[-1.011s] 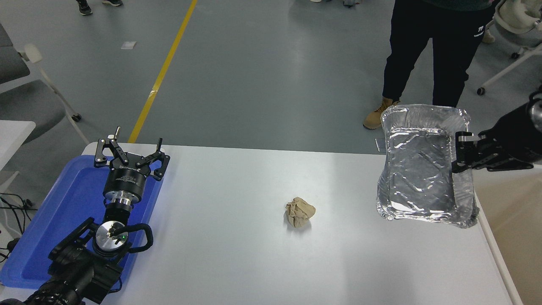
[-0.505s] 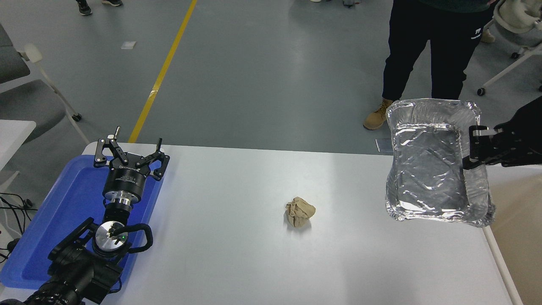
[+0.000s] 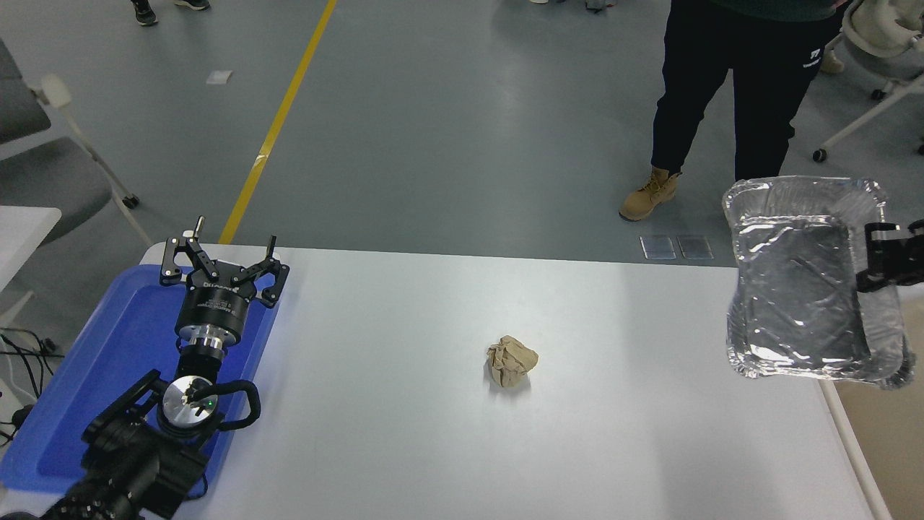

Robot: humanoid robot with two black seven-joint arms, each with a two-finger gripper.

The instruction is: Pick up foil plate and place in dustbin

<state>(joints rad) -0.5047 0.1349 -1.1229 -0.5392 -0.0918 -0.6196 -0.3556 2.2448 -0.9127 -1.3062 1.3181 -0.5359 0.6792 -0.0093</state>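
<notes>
- White bench (image 3: 404, 433) on a grey floor (image 3: 447, 123) with a yellow line (image 3: 278, 123).
- Right pincer (image 3: 870, 260) grips the foil plate (image 3: 801, 289) at the bench's right edge.
- Left pincer (image 3: 220, 260) is spread wide over a blue tray (image 3: 108, 354).

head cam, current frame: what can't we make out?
- Dustbin: head view, cut by the right edge and partly covered by the foil plate; only a beige strip shows.
- Right gripper: mostly beyond the right edge; arm unseen.
- Person: cut off by the top edge.
- Left gripper: parked over the blue tray, hiding part of it.
</notes>
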